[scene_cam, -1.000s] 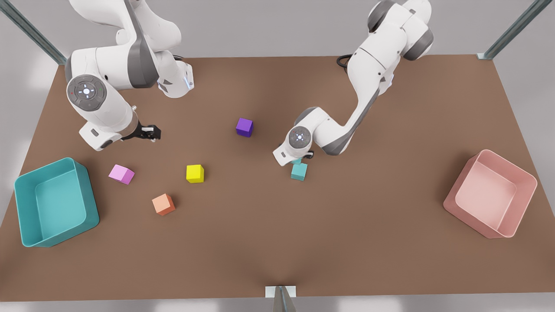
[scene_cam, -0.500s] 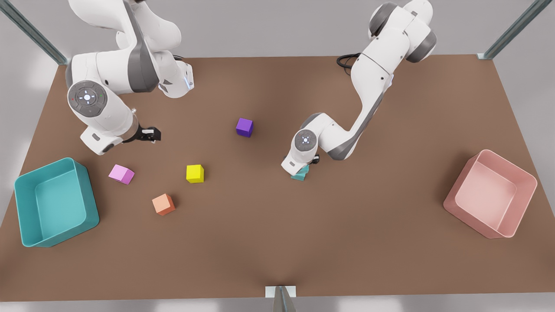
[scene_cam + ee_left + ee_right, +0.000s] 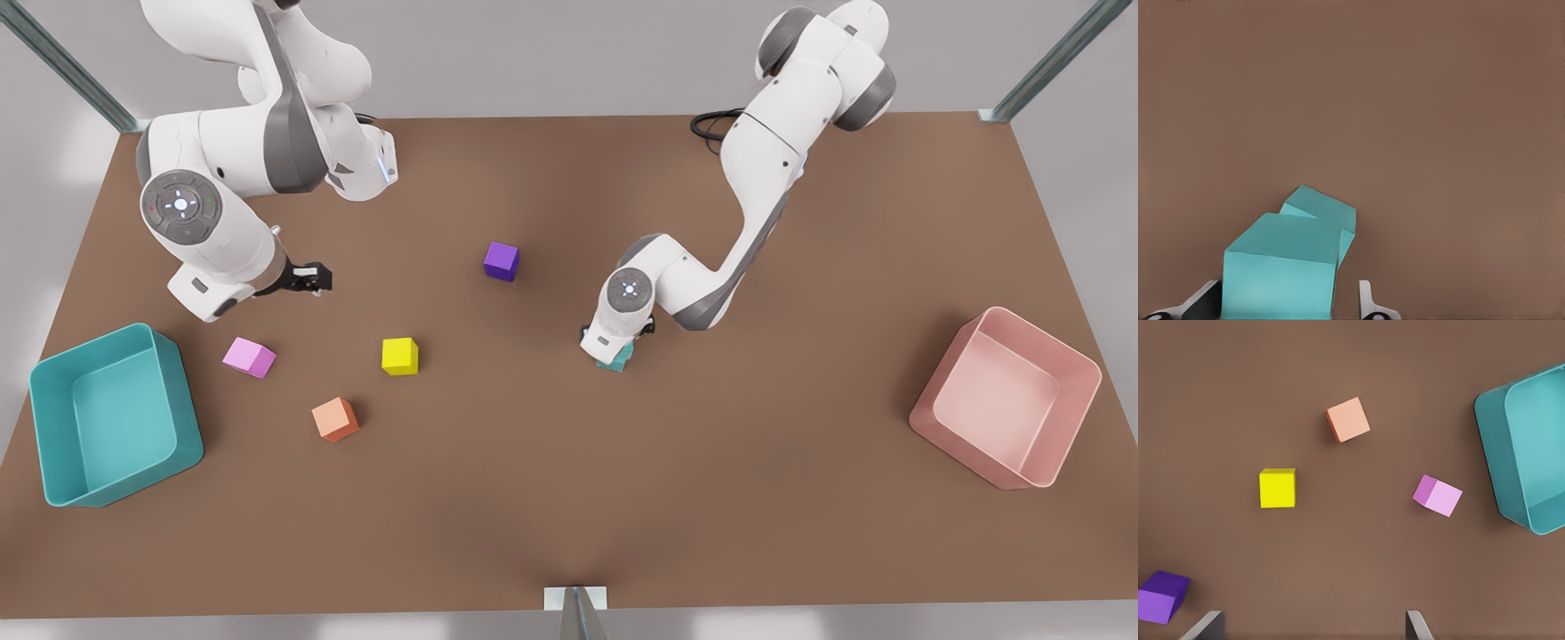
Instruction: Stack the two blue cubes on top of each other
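Note:
One blue cube (image 3: 1281,280) sits between the fingers of my left gripper (image 3: 1288,293), which is open around it. The second blue cube (image 3: 1327,209) lies just beneath and partly behind it, turned at a different angle. I cannot tell whether the two touch. In the front view the left gripper (image 3: 613,348) is low over the table right of centre, and a bit of teal cube (image 3: 617,361) shows under it. My right gripper (image 3: 313,276) hangs open at the front view's left, holding nothing, and waits above the table (image 3: 1311,623).
A purple cube (image 3: 501,261) sits near the centre. A yellow cube (image 3: 400,356), an orange cube (image 3: 335,419) and a pink cube (image 3: 249,357) lie toward the left. There is a teal bin (image 3: 53,480) at the left edge and a pink bin (image 3: 933,418) at the right.
The left gripper has come down and forward with its blue cube until it covers most of the second cube. The right arm has drifted slightly.

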`<act>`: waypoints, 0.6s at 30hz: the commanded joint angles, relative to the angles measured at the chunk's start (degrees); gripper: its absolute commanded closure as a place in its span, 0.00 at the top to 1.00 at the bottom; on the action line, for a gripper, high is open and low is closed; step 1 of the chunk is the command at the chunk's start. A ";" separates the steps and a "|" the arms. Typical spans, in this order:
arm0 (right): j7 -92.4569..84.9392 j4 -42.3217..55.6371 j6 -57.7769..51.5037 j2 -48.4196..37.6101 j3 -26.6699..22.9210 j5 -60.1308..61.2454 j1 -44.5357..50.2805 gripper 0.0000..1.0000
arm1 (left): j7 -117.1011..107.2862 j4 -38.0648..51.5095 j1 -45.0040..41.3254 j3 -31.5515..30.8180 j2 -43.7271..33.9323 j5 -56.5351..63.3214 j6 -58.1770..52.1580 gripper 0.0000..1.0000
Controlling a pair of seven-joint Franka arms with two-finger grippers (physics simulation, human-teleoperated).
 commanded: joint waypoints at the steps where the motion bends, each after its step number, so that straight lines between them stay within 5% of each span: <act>1: -0.61 0.03 0.00 -0.06 0.00 -0.08 -0.02 1.00 | -5.27 0.04 1.32 -1.40 -0.16 0.05 -0.18 1.00; 7: -0.61 0.03 0.00 -0.06 0.00 0.01 -0.02 1.00 | -5.18 0.30 4.39 -2.89 -3.33 0.05 -2.71 1.00; 11: -0.61 0.03 0.00 -0.06 0.00 0.10 -0.02 1.00 | 12.64 25.17 19.76 -4.39 -5.53 -1.62 -48.85 1.00; 14: -0.61 0.03 0.00 -0.06 0.00 0.01 -0.02 1.00 | 40.73 30.72 30.31 -3.78 -7.18 -1.70 -58.97 1.00; 15: -0.61 0.03 0.00 -0.06 0.00 0.01 -0.02 1.00 | 57.53 20.99 22.80 12.24 -16.39 -3.97 -54.61 1.00; 16: -0.61 0.03 0.00 -0.06 0.00 0.01 -0.02 1.00 | 58.80 15.52 17.75 21.00 -20.72 -7.77 -49.58 1.00; 18: -0.70 0.03 0.00 -0.06 0.00 0.19 -0.02 1.00 | 58.80 16.91 17.40 21.18 -22.40 -7.68 -52.01 1.00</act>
